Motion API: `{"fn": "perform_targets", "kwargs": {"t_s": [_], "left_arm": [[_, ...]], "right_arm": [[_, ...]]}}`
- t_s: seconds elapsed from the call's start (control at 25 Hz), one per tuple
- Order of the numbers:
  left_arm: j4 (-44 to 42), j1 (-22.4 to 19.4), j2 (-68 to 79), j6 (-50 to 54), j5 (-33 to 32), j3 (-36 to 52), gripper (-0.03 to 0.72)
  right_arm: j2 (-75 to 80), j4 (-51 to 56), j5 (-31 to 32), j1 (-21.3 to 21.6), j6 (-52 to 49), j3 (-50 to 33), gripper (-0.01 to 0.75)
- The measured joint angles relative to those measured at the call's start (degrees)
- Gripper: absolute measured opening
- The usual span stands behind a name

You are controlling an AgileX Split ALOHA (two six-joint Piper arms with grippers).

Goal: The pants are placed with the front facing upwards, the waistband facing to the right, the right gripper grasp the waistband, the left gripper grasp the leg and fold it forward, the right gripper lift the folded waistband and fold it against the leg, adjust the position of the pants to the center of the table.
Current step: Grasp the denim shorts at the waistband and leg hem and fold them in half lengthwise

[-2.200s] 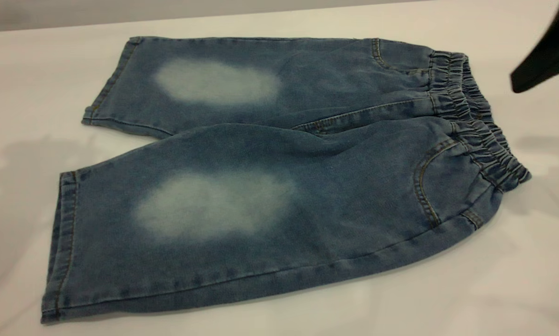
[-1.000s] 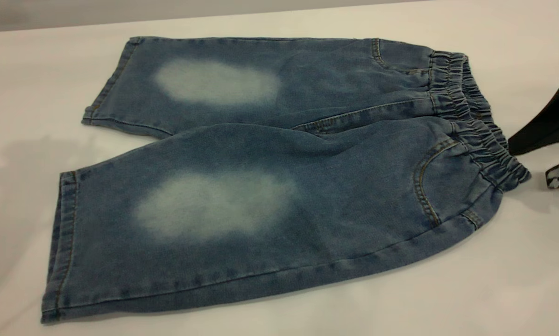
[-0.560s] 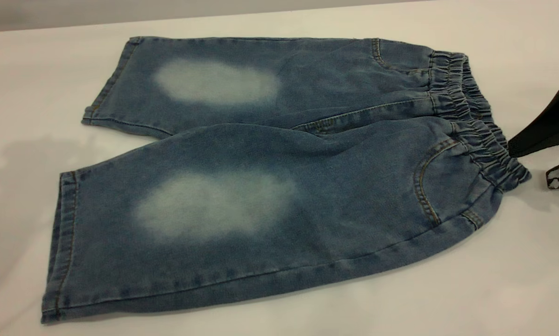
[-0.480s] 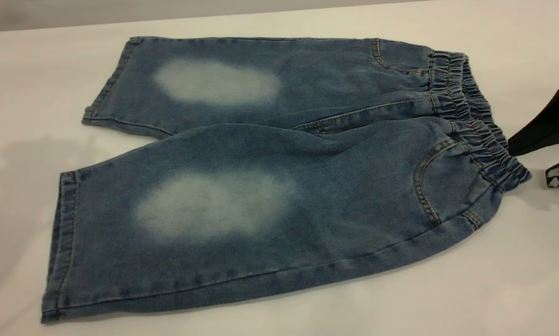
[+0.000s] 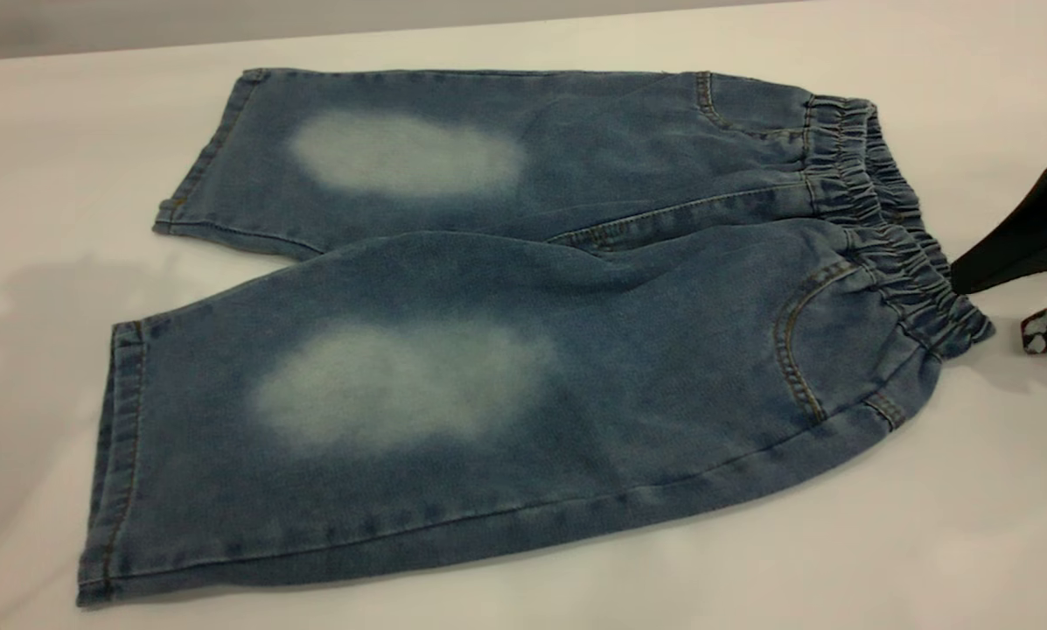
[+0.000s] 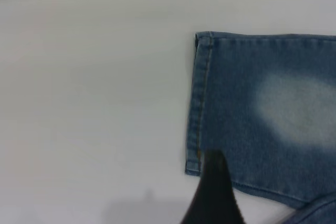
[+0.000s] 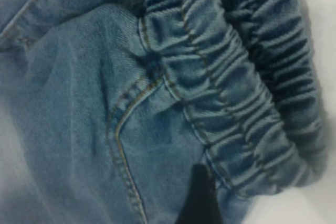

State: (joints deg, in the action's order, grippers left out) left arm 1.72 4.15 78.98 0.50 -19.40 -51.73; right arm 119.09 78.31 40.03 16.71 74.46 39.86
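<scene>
**Pants flat on the tabletop, right hand open beside the waistband**

While the pants [image 5: 506,332] lie spread front-up on the white tabletop [image 5: 969,525], no hand has taken hold of them. In the exterior view both short legs point left, each with a pale faded oval on its front, and the near leg overlaps the inner edge of the far one. The waistband [image 5: 890,227], a darker, gathered elastic strip, runs along the right end of the pants.

The right hand [image 5: 995,306] sits at the right edge of the exterior view, just beside the near end of the waistband. Its two black fingers are spread apart, one above the other, with only bare tabletop between them, so it is open and holds nothing. In the right wrist view one dark fingertip [image 7: 198,195] appears over the denim near the corner of the waistband [image 7: 231,87], beside a curved pocket seam.

The left hand [image 6: 212,192] shows only in its own wrist view, as a single dark finger over the hem corner of a leg of the pants [image 6: 262,114]. Whether it is open or closed, I cannot tell.
</scene>
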Motion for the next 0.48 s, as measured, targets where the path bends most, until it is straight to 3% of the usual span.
{"fn": "perform_targets", "kwargs": {"t_s": [0.48], "left_arm": [[0.0,0.0,0.0,0.0,0.1,0.0,0.494]], "right_arm": [[2.7,4.0,1.4,-0.1,3.6,0.0,0.511]]}}
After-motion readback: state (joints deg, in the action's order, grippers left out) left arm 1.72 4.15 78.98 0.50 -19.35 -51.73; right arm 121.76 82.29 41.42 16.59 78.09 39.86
